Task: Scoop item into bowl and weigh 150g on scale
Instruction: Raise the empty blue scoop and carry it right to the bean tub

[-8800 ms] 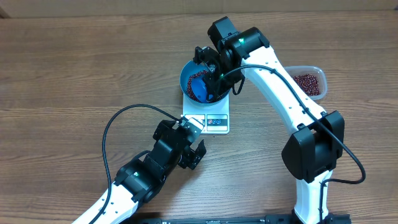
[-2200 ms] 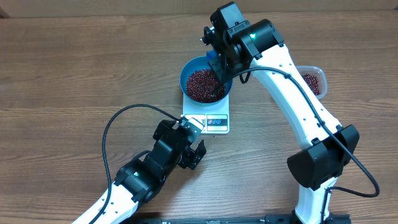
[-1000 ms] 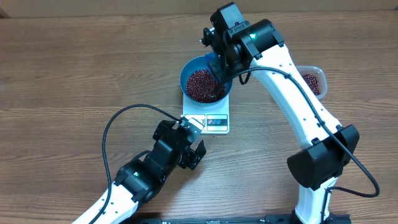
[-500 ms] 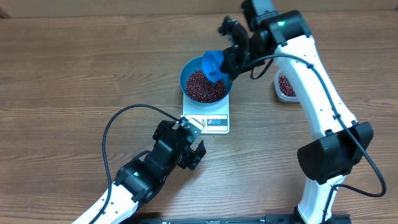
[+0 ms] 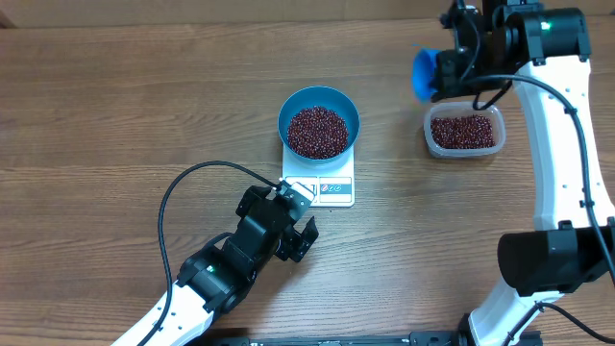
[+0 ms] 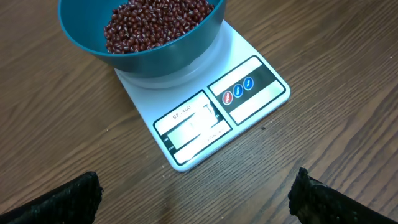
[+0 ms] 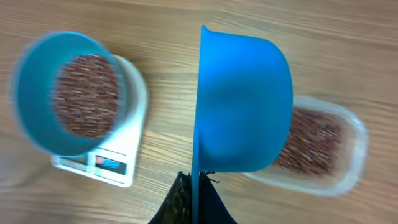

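The teal-blue bowl (image 5: 286, 111) stands on the white scale (image 5: 332, 189) at the table's middle, filled with a heap of red-brown beans (image 5: 319, 132). My right gripper (image 5: 447, 69) is shut on the handle of a small blue scoop (image 5: 424, 74), held on edge above the left end of the bean tub. In the right wrist view the scoop (image 7: 245, 106) fills the centre with the gripper (image 7: 196, 193) pinched on its thin handle. My left gripper (image 5: 298, 235) rests open just below the scale; its wrist view shows the bowl (image 6: 143, 53), scale (image 6: 217, 112) and fingers (image 6: 62, 199) wide apart.
A clear plastic tub (image 5: 500, 120) holding more beans (image 5: 466, 132) sits at the right, under the scoop. The left arm's black cable (image 5: 168, 207) loops over the table to the left of the scale. Bare wood lies to the left of the bowl.
The right arm has swung right with the scoop, from over the bowl to above the tub. The left arm has stayed still.
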Action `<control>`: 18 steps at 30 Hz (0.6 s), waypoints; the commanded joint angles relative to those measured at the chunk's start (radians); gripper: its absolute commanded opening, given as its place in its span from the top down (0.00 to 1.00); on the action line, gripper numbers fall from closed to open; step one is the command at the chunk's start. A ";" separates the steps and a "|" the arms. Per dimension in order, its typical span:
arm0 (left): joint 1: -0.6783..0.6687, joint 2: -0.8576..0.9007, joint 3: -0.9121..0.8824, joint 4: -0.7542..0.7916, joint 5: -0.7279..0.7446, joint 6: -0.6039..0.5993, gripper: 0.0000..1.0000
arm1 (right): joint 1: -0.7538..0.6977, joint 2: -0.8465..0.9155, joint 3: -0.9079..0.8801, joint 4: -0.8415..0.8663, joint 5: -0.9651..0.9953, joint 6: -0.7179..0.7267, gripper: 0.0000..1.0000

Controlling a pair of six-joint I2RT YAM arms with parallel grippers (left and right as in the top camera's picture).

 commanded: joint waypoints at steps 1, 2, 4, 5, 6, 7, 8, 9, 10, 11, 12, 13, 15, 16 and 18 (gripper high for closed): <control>0.005 -0.008 -0.005 0.004 -0.010 0.012 0.00 | -0.008 -0.026 0.030 -0.023 0.219 0.000 0.96; 0.005 -0.008 -0.005 0.004 -0.010 0.012 0.00 | -0.010 -0.026 0.030 -0.035 0.264 0.000 0.96; 0.005 -0.008 -0.005 0.004 -0.010 0.012 0.00 | -0.010 -0.026 0.030 -0.048 0.306 0.000 0.96; 0.005 -0.008 -0.005 0.004 -0.010 0.012 0.00 | -0.010 -0.026 0.030 -0.055 0.322 0.000 0.96; 0.005 -0.008 -0.005 0.004 -0.010 0.012 0.00 | -0.010 -0.026 0.030 -0.063 0.344 0.000 0.96; 0.005 -0.008 -0.005 0.004 -0.010 0.012 0.00 | -0.010 -0.026 0.030 -0.072 0.365 0.000 0.96; 0.005 -0.008 -0.005 0.004 -0.010 0.012 0.00 | -0.010 -0.026 0.030 -0.086 0.398 0.000 0.96; 0.005 -0.008 -0.005 0.004 -0.010 0.012 0.00 | -0.010 -0.026 0.030 -0.094 0.418 0.000 0.96; 0.005 -0.008 -0.005 0.004 -0.010 0.012 0.01 | -0.010 -0.026 0.030 -0.100 0.431 0.000 0.96; 0.005 -0.008 -0.005 0.004 -0.010 0.012 0.00 | -0.010 -0.026 0.030 -0.105 0.444 0.000 0.96; 0.005 -0.008 -0.005 0.004 -0.010 0.012 0.00 | -0.010 -0.026 0.030 -0.106 0.459 0.000 0.96; 0.005 -0.008 -0.005 0.004 -0.010 0.012 0.01 | -0.010 -0.026 0.030 -0.108 0.468 0.000 0.96; 0.005 -0.008 -0.005 0.004 -0.010 0.012 0.01 | -0.010 -0.026 0.030 -0.115 0.515 0.002 0.96; 0.005 -0.008 -0.005 0.004 -0.010 0.012 0.00 | -0.010 -0.026 0.030 -0.118 0.531 0.009 0.96; 0.005 -0.008 -0.005 0.004 -0.010 0.012 0.00 | -0.010 -0.026 0.030 -0.119 0.549 0.029 0.96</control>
